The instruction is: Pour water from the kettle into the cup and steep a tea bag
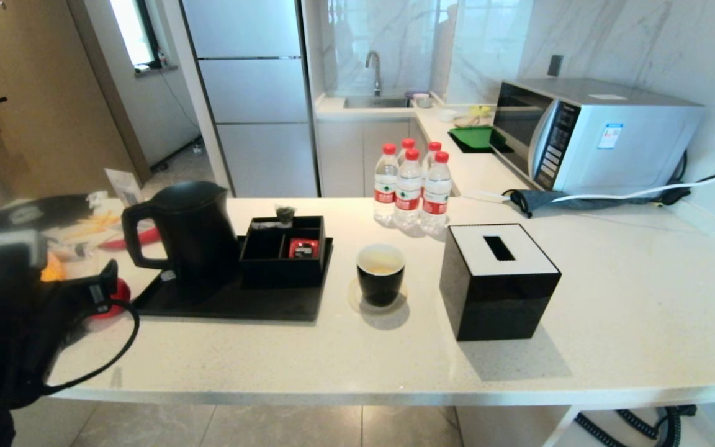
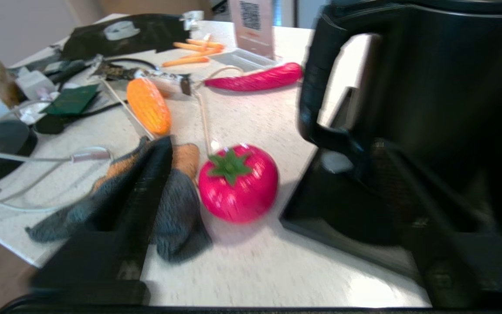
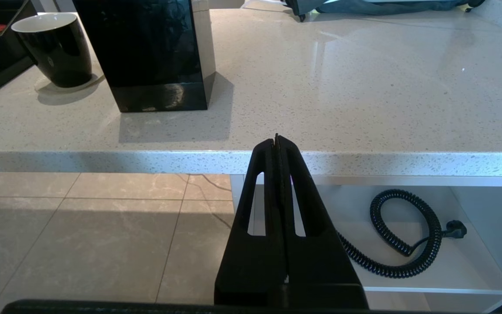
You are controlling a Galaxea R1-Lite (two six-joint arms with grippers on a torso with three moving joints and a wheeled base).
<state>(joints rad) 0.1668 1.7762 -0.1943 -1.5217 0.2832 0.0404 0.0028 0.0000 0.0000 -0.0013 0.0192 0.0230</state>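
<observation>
The tall black kettle point(image 1: 180, 233) stands on a black tray point(image 1: 270, 304), its loop handle point(image 2: 316, 100) facing my left gripper. My left gripper point(image 1: 111, 274) hovers open just left of the tray, a short way from the handle and lower than it, holding nothing. In the left wrist view the left gripper point(image 2: 273, 148) straddles a toy tomato. The small black cup point(image 1: 380, 273) sits on a coaster right of the tray; its white inside looks pale yellowish at the bottom. A tea bag point(image 1: 284, 214) rests at the back of the compartment box. My right gripper point(image 3: 277, 140) is shut, parked higher than the counter's front edge.
A black compartment box point(image 1: 283, 248) with a red packet point(image 1: 303, 248) shares the tray. Several red-capped bottles point(image 1: 410, 186) stand behind the cup and a black tissue box point(image 1: 497, 279) to its right. The toy tomato point(image 2: 238, 183), a grey glove point(image 2: 177, 213) and cables clutter the left counter.
</observation>
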